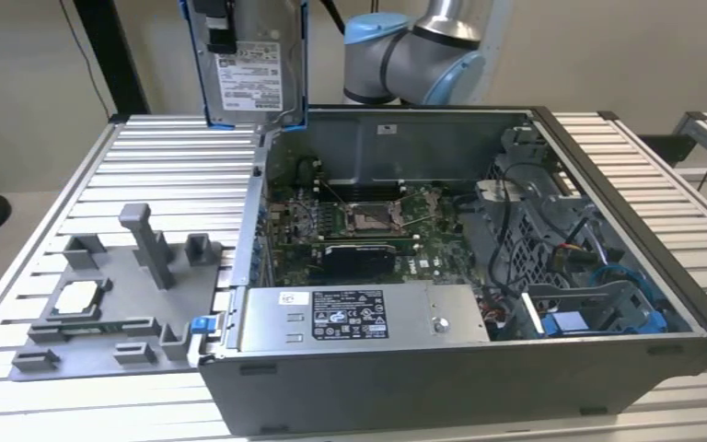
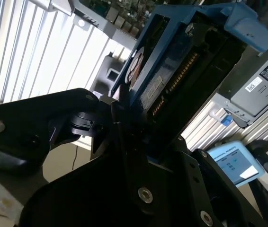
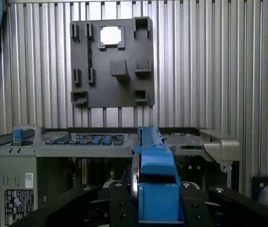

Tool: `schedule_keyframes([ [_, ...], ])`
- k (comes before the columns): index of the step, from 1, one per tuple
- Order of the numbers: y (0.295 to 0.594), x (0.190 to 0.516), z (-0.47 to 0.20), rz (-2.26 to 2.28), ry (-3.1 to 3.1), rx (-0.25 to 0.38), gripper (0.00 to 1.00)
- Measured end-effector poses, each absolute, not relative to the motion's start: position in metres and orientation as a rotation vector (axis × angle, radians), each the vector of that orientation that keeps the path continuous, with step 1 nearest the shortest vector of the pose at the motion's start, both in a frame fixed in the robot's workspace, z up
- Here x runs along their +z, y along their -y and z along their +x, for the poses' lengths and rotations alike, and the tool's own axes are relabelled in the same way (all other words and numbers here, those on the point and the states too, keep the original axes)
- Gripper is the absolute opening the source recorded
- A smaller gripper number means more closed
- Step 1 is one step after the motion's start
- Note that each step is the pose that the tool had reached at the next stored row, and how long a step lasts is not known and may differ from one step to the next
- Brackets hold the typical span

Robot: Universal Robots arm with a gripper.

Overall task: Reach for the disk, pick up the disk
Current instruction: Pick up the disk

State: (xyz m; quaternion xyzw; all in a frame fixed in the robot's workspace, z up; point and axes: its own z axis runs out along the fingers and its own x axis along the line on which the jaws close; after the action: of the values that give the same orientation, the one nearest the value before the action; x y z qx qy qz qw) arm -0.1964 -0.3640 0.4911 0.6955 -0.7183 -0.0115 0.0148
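An open desktop computer case [image 1: 477, 368] lies on its side on a slatted aluminium counter [image 1: 169, 166], with its inside facing up. The disk [image 1: 253, 69] hangs in the air above the case's far corner, on the exterior view's left, clear of both case and counter. It is a flat silver-grey hard drive standing on edge in a bright blue bracket, with its white label facing the camera.

In both wrist views the black claw [image 3: 155, 204] is pinching the disk [image 3: 155, 172]. Its 2 fingers [image 3: 120, 203] press against opposite sides of the blue bracket. In the second wrist view the disk [image 2: 172, 71] rises out of the claw [image 2: 138, 137], with a row of connector pins showing along one edge.

Inside the case, the green motherboard [image 1: 353, 221] sits in the middle. The grey power supply [image 1: 353, 318], with a black-and-white label, lies along the near wall. Blue cables and brackets crowd the side on the exterior view's right.

On the counter to the exterior view's left of the case lies a grey fixture plate [image 1: 108, 304] with raised blocks and slots. One of its recesses holds a small white-silver square chip [image 1: 80, 296]. The first wrist view shows the same plate [image 3: 110, 90] and chip [image 3: 111, 35] from above.

The robot arm's grey and light-blue joint [image 1: 409, 55] stands behind the case — at the far edge of the counter.
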Motion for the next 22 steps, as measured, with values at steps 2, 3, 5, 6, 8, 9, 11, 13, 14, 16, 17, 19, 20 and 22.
schedule_keyframes([
  [2,0.364,0.491,-0.187,2.164,2.235,-0.037,0.0],
  [3,0.364,0.491,-0.183,2.164,2.234,-0.038,0.0],
  [5,0.365,0.491,-0.174,2.163,2.234,-0.04,0.0],
  [6,0.365,0.491,-0.169,2.162,2.233,-0.041,0.0],
  [8,0.365,0.491,-0.16,2.161,2.232,-0.043,0.0],
  [9,0.365,0.491,-0.155,2.161,2.232,-0.044,0.0],
  [11,0.365,0.491,-0.146,2.16,2.231,-0.045,0.0],
  [13,0.365,0.491,-0.137,2.16,2.23,-0.046,0.0],
  [14,0.365,0.491,-0.133,2.159,2.23,-0.047,0.0],
  [16,0.366,0.491,-0.124,2.159,2.229,-0.048,0.0],
  [17,0.366,0.491,-0.119,2.159,2.229,-0.048,0.0],
  [19,0.366,0.491,-0.11,2.158,2.229,-0.049,0.0],
  [20,0.366,0.491,-0.106,2.158,2.229,-0.049,0.0],
  [22,0.366,0.491,-0.096,2.158,2.229,-0.05,0.0],
])
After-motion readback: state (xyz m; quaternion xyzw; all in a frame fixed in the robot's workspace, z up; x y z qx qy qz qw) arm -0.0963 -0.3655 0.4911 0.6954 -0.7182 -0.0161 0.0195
